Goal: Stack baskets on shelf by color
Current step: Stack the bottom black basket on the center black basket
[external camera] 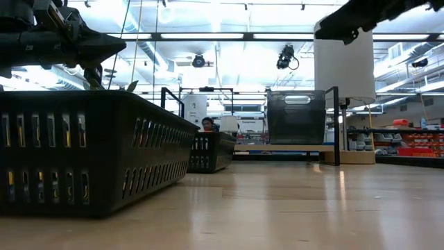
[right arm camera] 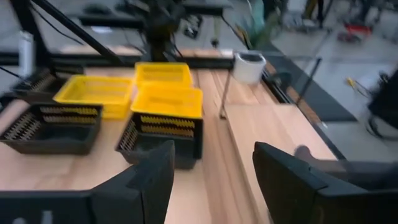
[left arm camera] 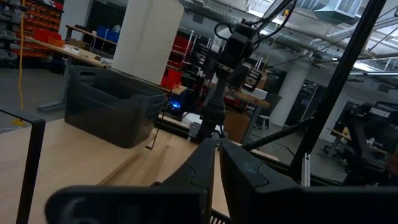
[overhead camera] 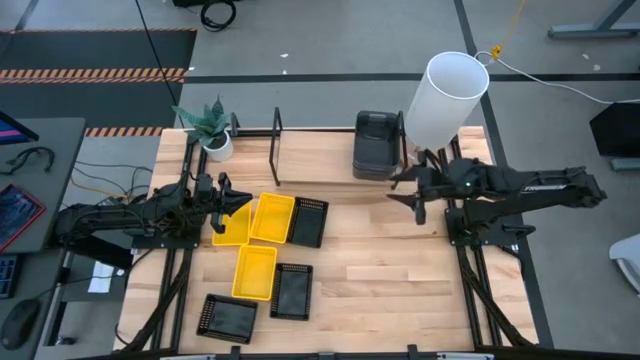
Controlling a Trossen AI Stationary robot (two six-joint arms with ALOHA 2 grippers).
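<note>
Three yellow baskets lie flat on the table: two side by side (overhead camera: pixel 273 218) (overhead camera: pixel 231 227) and one nearer (overhead camera: pixel 255 272). Three black perforated baskets (overhead camera: pixel 309 222) (overhead camera: pixel 292 292) (overhead camera: pixel 228 318) lie around them. A stack of dark grey baskets (overhead camera: pixel 375 145) sits on the shelf (overhead camera: pixel 277 130) at the far edge. My left gripper (overhead camera: pixel 240 203) is shut and hovers above the leftmost yellow basket, well clear of the table in the low view (external camera: pixel 114 45). My right gripper (overhead camera: pixel 395 190) is open in the air just in front of the grey stack; its wrist view (right arm camera: pixel 214 180) faces the yellow baskets (right arm camera: pixel 166 102).
A tall white cylinder (overhead camera: pixel 445 100) stands at the far right, beside the grey stack. A potted plant (overhead camera: pixel 210 125) stands at the far left corner. The shelf's upright posts (external camera: pixel 336 125) rise along the far edge. Bare wood lies in the middle and near right (overhead camera: pixel 400 280).
</note>
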